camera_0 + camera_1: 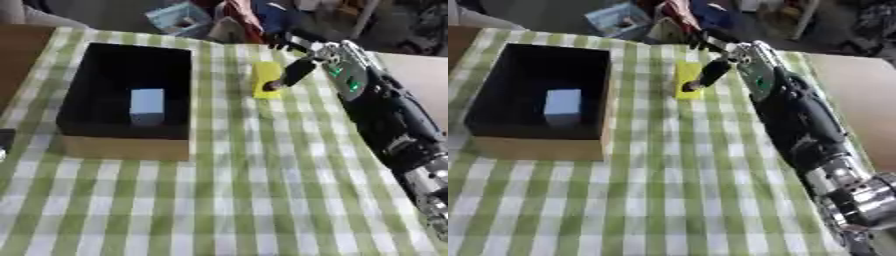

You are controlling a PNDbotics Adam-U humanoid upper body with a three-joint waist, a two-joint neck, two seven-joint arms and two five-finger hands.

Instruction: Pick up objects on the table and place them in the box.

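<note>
Apart from a bit of the left hand at the left edge, one arm only is in view, the right one; it comes in from the lower right and stretches far across the green checked surface point(262, 190), with the right hand point(302, 62) at the yellow block point(265, 79) near the far edge; the black box point(74, 100) stands to the left, well apart, and holds one pale blue block point(147, 106); a finger or thumb points down touching the yellow block, but whether the fingers are clamped on it I cannot tell.

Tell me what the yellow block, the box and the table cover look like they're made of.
Yellow block: matte, uniform colour, maybe foam or plastic. Box: likely cardboard, tan outside, black inside. Table cover: green-and-white checked cloth, seemingly woven fabric.
</note>
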